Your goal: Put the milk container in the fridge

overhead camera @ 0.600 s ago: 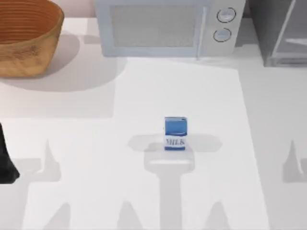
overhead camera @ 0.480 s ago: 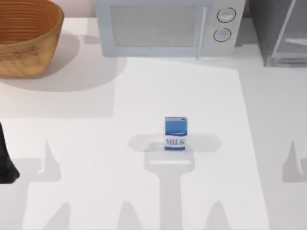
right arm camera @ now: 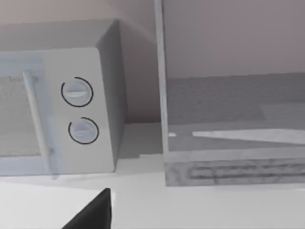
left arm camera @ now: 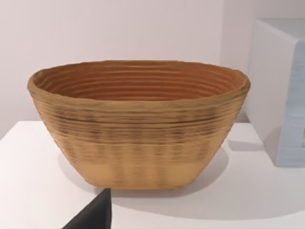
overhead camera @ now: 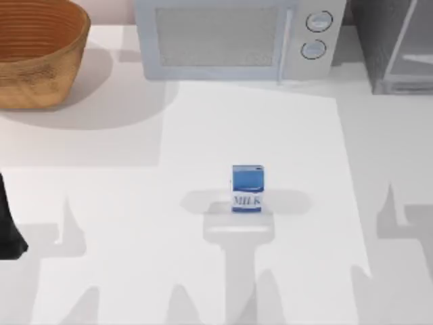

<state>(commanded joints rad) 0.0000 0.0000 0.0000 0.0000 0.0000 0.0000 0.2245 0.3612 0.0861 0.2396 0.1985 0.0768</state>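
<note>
Presently only a dark fingertip of each AgileX gripper is showing, so I cannot tell whether the fingers are spread or pressed together; a dark part of the left arm (overhead camera: pixel 8 227) is sitting at the table's left edge. The small blue rectangular milk container (overhead camera: pixel 247 188) is standing upright mid-table, free, well apart from the large dark grey fridge (overhead camera: pixel 396 44) at the far right corner, so the right arm seems best suited to coming down squarely over its sides. The pale microwave with two round knobs (overhead camera: pixel 233 37), just left of the fridge, is not crowding the route; the woven brown basket (overhead camera: pixel 37 51) is staying clear.
</note>
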